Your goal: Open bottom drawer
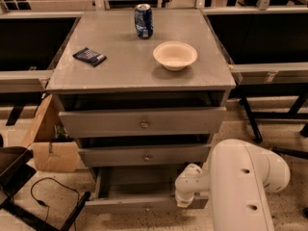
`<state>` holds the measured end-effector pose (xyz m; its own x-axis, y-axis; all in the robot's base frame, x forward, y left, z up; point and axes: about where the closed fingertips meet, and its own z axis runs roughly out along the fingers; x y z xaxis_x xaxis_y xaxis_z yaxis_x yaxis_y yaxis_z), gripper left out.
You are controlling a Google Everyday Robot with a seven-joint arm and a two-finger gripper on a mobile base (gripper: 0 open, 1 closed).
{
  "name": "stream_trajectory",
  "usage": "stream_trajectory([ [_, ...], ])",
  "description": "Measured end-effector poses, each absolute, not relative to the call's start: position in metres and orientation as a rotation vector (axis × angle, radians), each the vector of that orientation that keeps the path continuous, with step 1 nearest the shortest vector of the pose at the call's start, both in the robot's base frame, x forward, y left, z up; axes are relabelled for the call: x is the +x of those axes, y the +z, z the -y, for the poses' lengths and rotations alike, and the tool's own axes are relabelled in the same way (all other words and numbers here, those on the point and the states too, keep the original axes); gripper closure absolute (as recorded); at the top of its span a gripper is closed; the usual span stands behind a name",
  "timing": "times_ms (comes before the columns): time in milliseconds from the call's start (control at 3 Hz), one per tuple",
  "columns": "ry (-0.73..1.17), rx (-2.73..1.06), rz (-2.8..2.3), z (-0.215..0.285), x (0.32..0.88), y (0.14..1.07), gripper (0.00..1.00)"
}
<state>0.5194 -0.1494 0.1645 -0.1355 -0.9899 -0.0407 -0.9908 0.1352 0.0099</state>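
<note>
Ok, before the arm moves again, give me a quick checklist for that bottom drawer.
1. Narrow grey bottom drawer stands pulled out, inside showing: ok.
2. Gripper sits at its right front corner; contact with the drawer: cannot tell.
3. Brown cardboard box on the floor, left of the drawer, apart: ok.
4. Cream round bowl and blue can upright on top, off the edges: ok.

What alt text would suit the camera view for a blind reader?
The bottom drawer of a grey cabinet stands pulled out, with the claw at its right front corner. On top: a can, a bowl, a dark packet.
</note>
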Motion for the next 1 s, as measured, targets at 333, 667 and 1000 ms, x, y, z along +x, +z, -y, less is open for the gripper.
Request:
stream_trajectory([
  [333, 0.063, -2.045, -2.359, 0.1499, 0.5149, 0.1652, 1.00],
  [667, 0.080, -2.037, -2.373, 0.1504, 0.5085, 0.1669, 1.00],
  [1000, 0.081, -2.043, -2.367, 0.1487, 0.5050, 0.1674, 1.00],
])
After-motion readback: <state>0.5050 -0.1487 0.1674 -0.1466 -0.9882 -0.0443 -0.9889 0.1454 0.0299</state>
